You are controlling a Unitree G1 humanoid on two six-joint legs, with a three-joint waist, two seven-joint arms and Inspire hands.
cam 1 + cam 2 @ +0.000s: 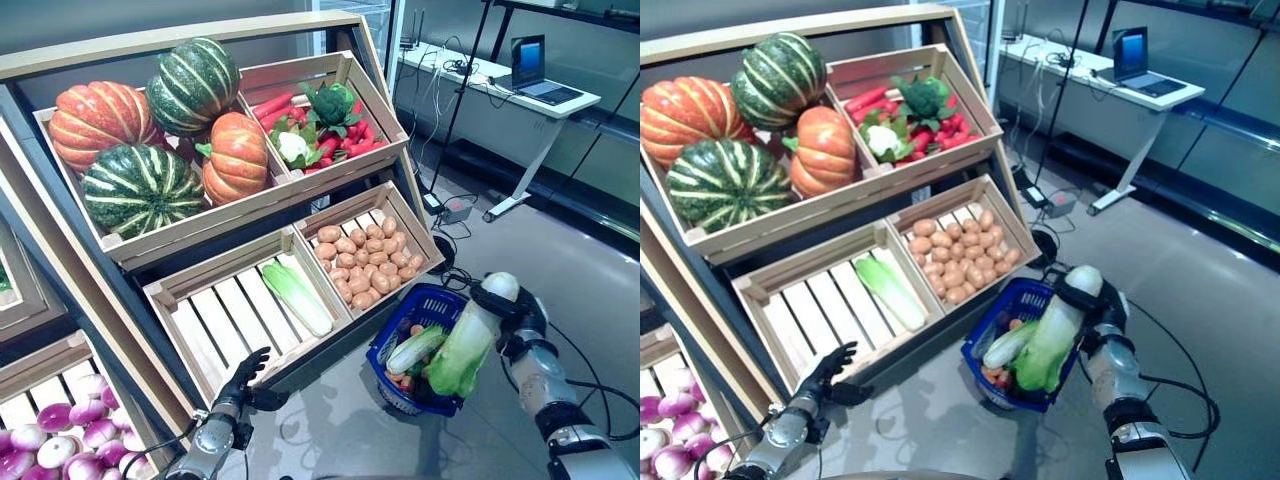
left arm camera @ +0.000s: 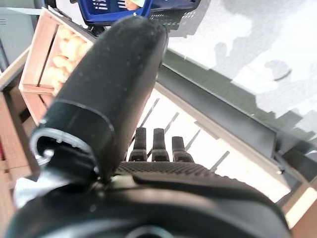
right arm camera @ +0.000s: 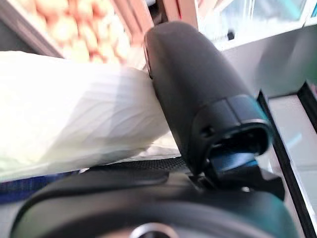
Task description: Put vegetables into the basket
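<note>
Grey floor: blue basket [image 1: 392, 342]. Right hand [image 1: 515, 312] grips napa cabbage [image 1: 468, 345], leaf end slanting down into basket. Left hand [image 1: 243, 378] empty, fingers extended.

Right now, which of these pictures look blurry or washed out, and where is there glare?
Right wrist view: the cabbage in the right hand is bleached nearly white, and the potatoes behind are out of focus. Left wrist view: the left hand fills the view, with bright patches on the floor. Both eye views: sharp, with sheen on the floor near the blue basket.
</note>
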